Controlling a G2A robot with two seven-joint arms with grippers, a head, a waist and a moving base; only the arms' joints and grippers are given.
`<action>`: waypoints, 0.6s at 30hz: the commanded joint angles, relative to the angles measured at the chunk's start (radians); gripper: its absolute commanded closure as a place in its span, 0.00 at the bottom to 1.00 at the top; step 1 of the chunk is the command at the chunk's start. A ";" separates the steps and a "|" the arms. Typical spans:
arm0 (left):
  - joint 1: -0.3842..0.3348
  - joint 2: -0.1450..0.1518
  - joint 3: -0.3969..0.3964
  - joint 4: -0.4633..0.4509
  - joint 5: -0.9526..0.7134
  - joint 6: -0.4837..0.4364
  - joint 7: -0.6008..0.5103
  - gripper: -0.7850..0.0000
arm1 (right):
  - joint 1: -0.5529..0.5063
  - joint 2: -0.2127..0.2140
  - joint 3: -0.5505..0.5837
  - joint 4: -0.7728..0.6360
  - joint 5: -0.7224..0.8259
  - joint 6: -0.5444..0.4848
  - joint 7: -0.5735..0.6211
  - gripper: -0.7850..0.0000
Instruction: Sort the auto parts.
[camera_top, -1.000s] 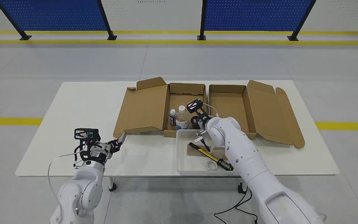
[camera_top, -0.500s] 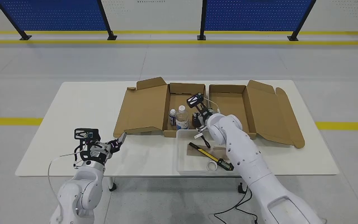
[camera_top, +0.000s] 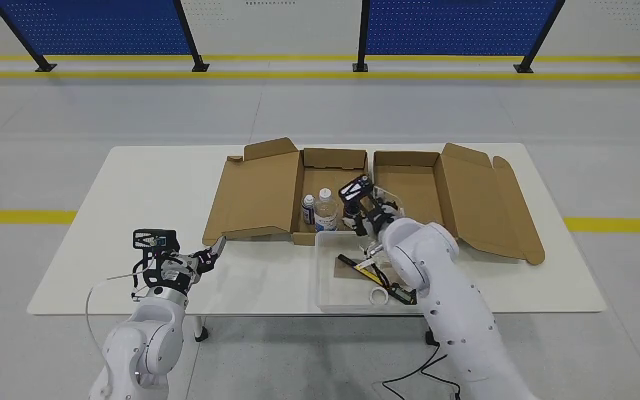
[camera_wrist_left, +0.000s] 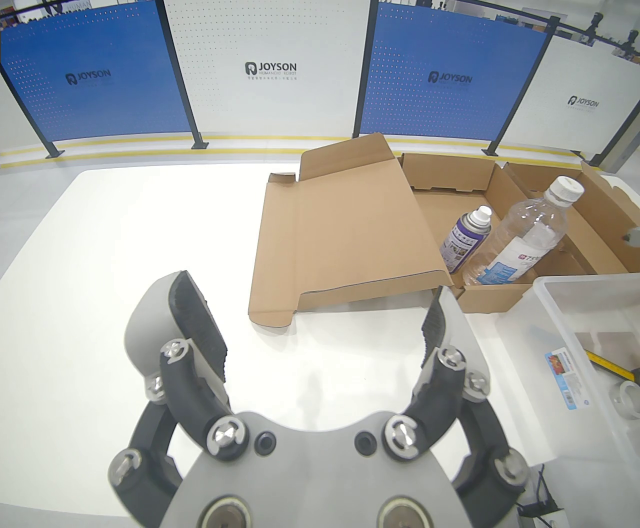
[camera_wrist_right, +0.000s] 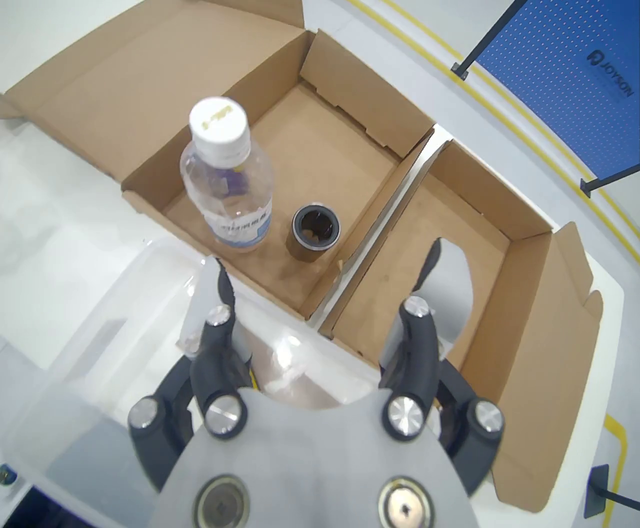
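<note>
- left gripper: ribbed rubber jaws wide apart, holding nothing, over smooth white worktop.
- brown cardboard box: spray can, clear plastic bottle and black cylinder upright inside.
- right gripper: jaws spread, nothing held, above clear plastic bin rim.
- second cardboard box, flaps open.

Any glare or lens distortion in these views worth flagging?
Left wrist view: strong fisheye, the barrier panels bow; faint shadow on the table under the left gripper. Right wrist view: the clear bin catches light along its wall, edges hard to trace. Top view: even light, little distortion.
</note>
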 joint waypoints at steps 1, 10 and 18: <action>0.000 0.000 0.000 0.000 0.000 0.000 0.000 0.00 | -0.030 0.006 0.014 -0.053 0.008 -0.034 0.080 0.00; 0.000 0.000 0.000 0.000 0.000 0.000 0.000 0.00 | -0.106 0.021 0.038 -0.147 0.084 -0.102 0.273 0.00; 0.000 0.000 0.000 0.000 0.000 0.000 0.000 0.00 | -0.132 0.032 0.050 -0.131 0.136 -0.147 0.354 0.00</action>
